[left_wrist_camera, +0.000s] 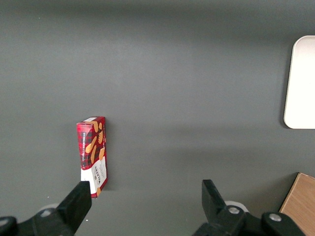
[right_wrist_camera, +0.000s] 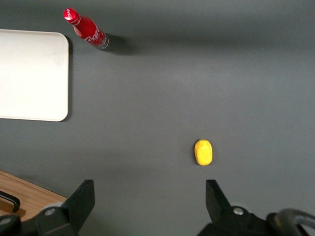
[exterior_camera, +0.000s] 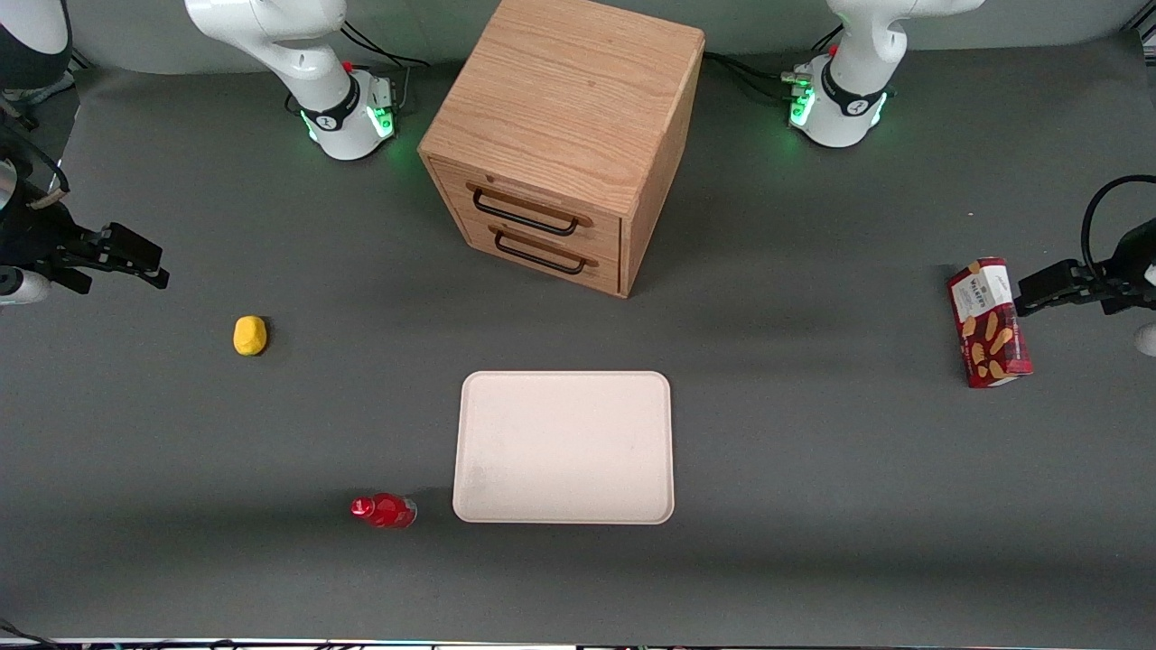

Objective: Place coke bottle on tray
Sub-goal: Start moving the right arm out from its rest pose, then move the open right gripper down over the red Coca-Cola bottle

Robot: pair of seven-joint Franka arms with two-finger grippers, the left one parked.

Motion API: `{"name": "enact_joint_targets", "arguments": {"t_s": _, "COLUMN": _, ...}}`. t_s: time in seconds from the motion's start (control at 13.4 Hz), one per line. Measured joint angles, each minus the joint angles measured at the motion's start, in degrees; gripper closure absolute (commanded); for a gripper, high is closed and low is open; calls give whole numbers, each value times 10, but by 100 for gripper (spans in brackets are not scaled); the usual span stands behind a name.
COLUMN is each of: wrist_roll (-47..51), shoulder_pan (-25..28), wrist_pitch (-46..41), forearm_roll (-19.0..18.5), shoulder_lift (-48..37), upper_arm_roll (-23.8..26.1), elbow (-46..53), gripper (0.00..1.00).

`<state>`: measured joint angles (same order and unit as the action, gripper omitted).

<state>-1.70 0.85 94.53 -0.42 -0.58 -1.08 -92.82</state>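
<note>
The coke bottle (exterior_camera: 384, 510), small and red with a red cap, stands on the dark table just beside the tray's near corner, on the working arm's side. It also shows in the right wrist view (right_wrist_camera: 86, 29). The tray (exterior_camera: 564, 447) is flat, pale cream-pink and bare, nearer the front camera than the cabinet; part of it shows in the right wrist view (right_wrist_camera: 32, 73). My right gripper (exterior_camera: 149, 262) hovers at the working arm's end of the table, farther from the camera than the bottle and well apart from it. In the right wrist view it (right_wrist_camera: 147, 189) is open and holds nothing.
A yellow lemon-like lump (exterior_camera: 250, 335) lies on the table near my gripper (right_wrist_camera: 203, 152). A wooden drawer cabinet (exterior_camera: 564, 135) stands mid-table, farther from the camera than the tray. A red snack box (exterior_camera: 989, 322) stands toward the parked arm's end.
</note>
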Motion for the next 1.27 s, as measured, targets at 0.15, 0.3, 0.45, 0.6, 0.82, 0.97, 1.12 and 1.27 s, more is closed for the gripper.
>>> {"name": "enact_joint_targets", "arguments": {"t_s": 0.15, "wrist_roll": 0, "shoulder_pan": 0, "wrist_pitch": 0, "forearm_roll": 0, "shoulder_lift": 0, "upper_arm_roll": 0, "elbow": 0, "gripper": 0}}
{"name": "enact_joint_targets", "arguments": {"t_s": 0.3, "wrist_roll": 0, "shoulder_pan": 0, "wrist_pitch": 0, "forearm_roll": 0, "shoulder_lift": 0, "upper_arm_roll": 0, "elbow": 0, "gripper": 0}}
{"name": "enact_joint_targets", "arguments": {"t_s": 0.45, "wrist_roll": 0, "shoulder_pan": 0, "wrist_pitch": 0, "forearm_roll": 0, "shoulder_lift": 0, "upper_arm_roll": 0, "elbow": 0, "gripper": 0}}
{"name": "enact_joint_targets", "arguments": {"t_s": 0.6, "wrist_roll": -1, "shoulder_pan": 2, "wrist_pitch": 0, "forearm_roll": 0, "shoulder_lift": 1, "upper_arm_roll": 1, "elbow": 0, "gripper": 0}}
{"name": "enact_joint_targets", "arguments": {"t_s": 0.82, "wrist_roll": -1, "shoulder_pan": 12, "wrist_pitch": 2, "forearm_roll": 1, "shoulder_lift": 18, "upper_arm_roll": 5, "elbow": 25, "gripper": 0}}
{"name": "enact_joint_targets", "arguments": {"t_s": 0.97, "wrist_roll": 0, "shoulder_pan": 31, "wrist_pitch": -8, "forearm_roll": 1, "shoulder_lift": 73, "upper_arm_roll": 8, "elbow": 98, "gripper": 0}}
{"name": "enact_joint_targets", "arguments": {"t_s": 1.12, "wrist_roll": 1, "shoulder_pan": 47, "wrist_pitch": -38, "forearm_roll": 1, "shoulder_lift": 141, "upper_arm_roll": 8, "elbow": 186, "gripper": 0}}
{"name": "enact_joint_targets", "arguments": {"t_s": 1.27, "wrist_roll": 16, "shoulder_pan": 65, "wrist_pitch": -64, "forearm_roll": 2, "shoulder_lift": 217, "upper_arm_roll": 8, "elbow": 281, "gripper": 0}}
